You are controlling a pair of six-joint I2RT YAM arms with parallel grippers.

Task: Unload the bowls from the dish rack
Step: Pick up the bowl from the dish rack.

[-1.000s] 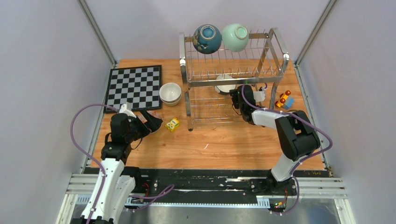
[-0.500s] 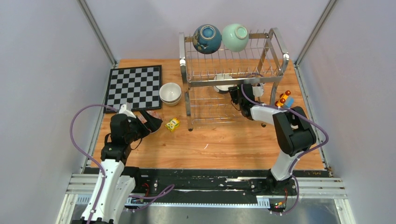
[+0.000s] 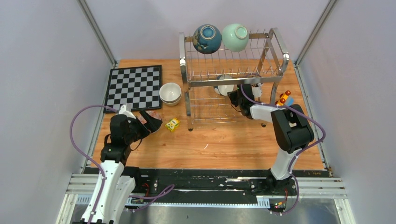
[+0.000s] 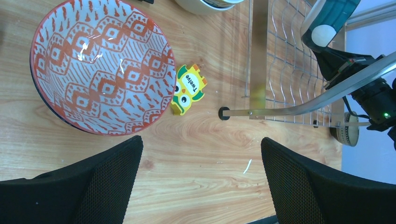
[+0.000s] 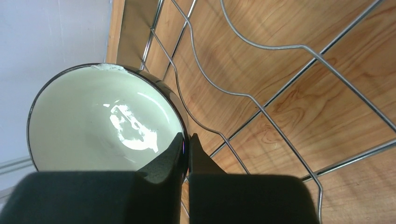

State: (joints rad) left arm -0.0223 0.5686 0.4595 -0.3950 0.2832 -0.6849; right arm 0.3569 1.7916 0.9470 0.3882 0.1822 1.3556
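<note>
While inside the dish rack (image 3: pixel 205 83), right fingers (image 5: pixel 180 154) clenched on rim of dark-rimmed bowl (image 5: pixel 105 121); left fingers (image 4: pixel 98 184) wide apart, empty.

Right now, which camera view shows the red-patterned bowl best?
Left wrist: the red-patterned bowl is nearly whole in frame, its inside pattern clear, just beyond the open left gripper. Top external has it mostly hidden under that gripper. Right wrist does not show it.
</note>
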